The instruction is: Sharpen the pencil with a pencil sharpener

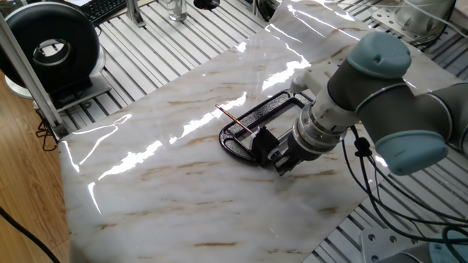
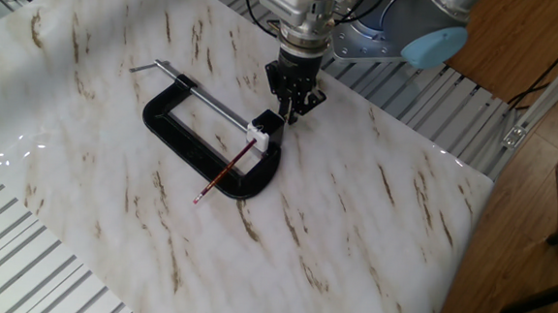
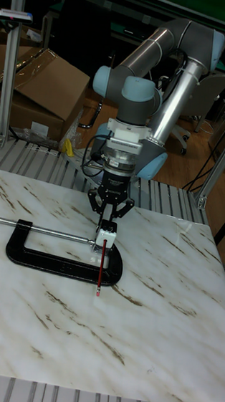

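Observation:
The pencil (image 1: 234, 120) (image 2: 225, 173) (image 3: 101, 268) is a thin reddish stick. It lies slanted across the frame of a black C-clamp (image 1: 245, 117) (image 2: 178, 136) (image 3: 43, 260). Its upper end goes into the pencil sharpener (image 1: 263, 141) (image 2: 264, 128) (image 3: 106, 235), a small black block with a pale face at the clamp's screw end. My gripper (image 1: 282, 158) (image 2: 291, 107) (image 3: 108, 215) points down just behind the sharpener, on the side away from the pencil. Its fingertips are drawn close together and nothing shows between them.
The clamp's silver threaded rod (image 2: 191, 88) (image 3: 42, 230) runs along the marble board (image 1: 183, 183). A round black device (image 1: 51, 44) stands beyond the board's far left corner. Slatted metal table (image 2: 49, 269) surrounds the board. Cables (image 1: 365, 183) hang beside the arm.

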Robot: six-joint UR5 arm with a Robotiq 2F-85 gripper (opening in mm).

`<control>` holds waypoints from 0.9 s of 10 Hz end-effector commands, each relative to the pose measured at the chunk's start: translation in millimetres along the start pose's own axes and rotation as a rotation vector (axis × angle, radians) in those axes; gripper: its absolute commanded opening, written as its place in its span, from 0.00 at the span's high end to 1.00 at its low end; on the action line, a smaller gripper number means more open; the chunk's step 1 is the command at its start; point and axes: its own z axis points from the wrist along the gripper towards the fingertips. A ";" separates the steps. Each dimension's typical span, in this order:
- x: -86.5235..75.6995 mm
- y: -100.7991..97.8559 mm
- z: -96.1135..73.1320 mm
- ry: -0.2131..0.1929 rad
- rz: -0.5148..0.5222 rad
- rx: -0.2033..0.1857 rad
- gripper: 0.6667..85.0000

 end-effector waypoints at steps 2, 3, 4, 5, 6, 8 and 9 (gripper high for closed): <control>-7.4 -1.5 -0.4 -0.018 -0.025 0.001 0.65; -7.2 -5.0 0.0 -0.020 -0.032 0.010 0.65; -7.1 -6.3 0.0 -0.022 -0.032 0.013 0.65; -7.5 -7.5 0.1 -0.025 -0.036 0.016 0.65; -9.2 -8.4 0.6 -0.032 -0.042 0.019 0.65; -14.8 -10.7 1.6 -0.050 -0.054 0.022 0.65; -16.4 -11.0 2.5 -0.053 -0.060 0.016 0.64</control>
